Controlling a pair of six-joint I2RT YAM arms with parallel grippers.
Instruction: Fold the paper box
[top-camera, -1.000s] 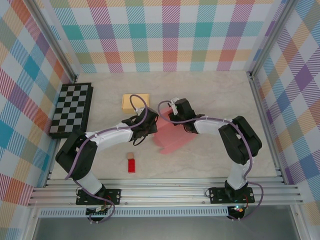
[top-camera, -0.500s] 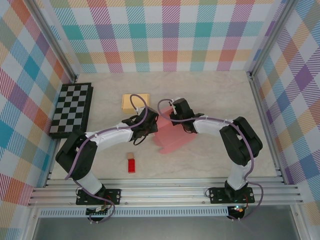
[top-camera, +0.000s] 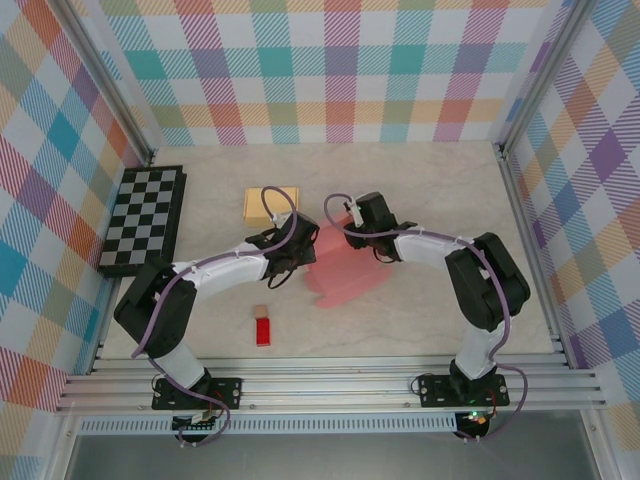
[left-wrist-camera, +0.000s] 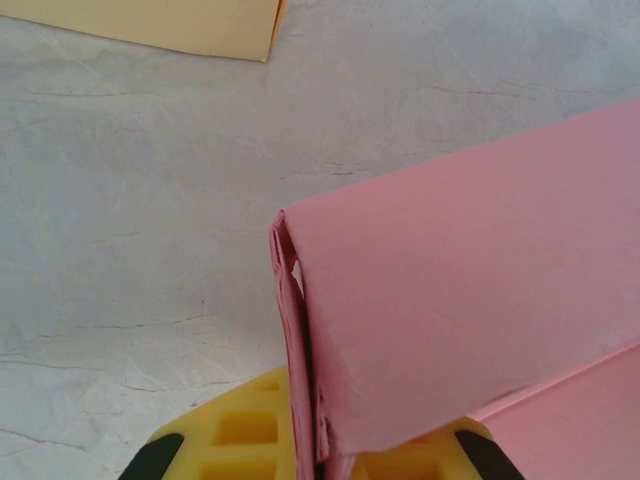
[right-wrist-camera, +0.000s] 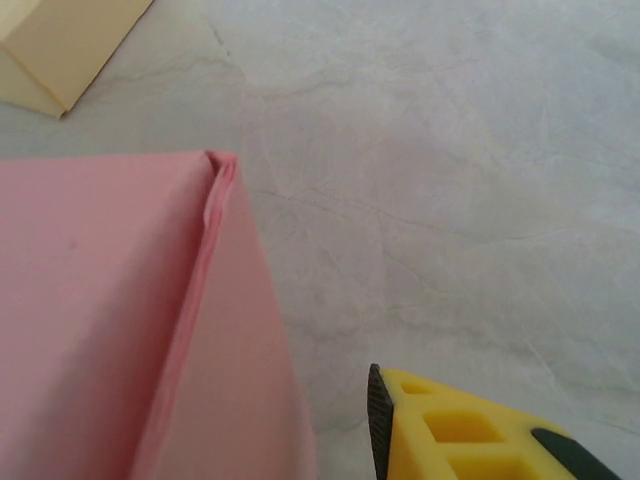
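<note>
Pink paper box (top-camera: 345, 270) lies on the table (top-camera: 430, 190) from above, between your left gripper (top-camera: 300, 250) and right gripper (top-camera: 352, 216); at the left wrist, the fingers (left-wrist-camera: 240, 435) pinch its folded edge. At the right wrist, one yellow finger (right-wrist-camera: 450, 435) sits just beside the box without touching; that gripper is partly open.

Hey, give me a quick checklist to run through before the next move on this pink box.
1. Left gripper shut on the pink box edge: ok.
2. Right gripper holding the box: no; one finger sits beside the box wall, with a gap between them.
3. Box apart from yellow box: ok.
4. Box apart from red block: ok.
</note>
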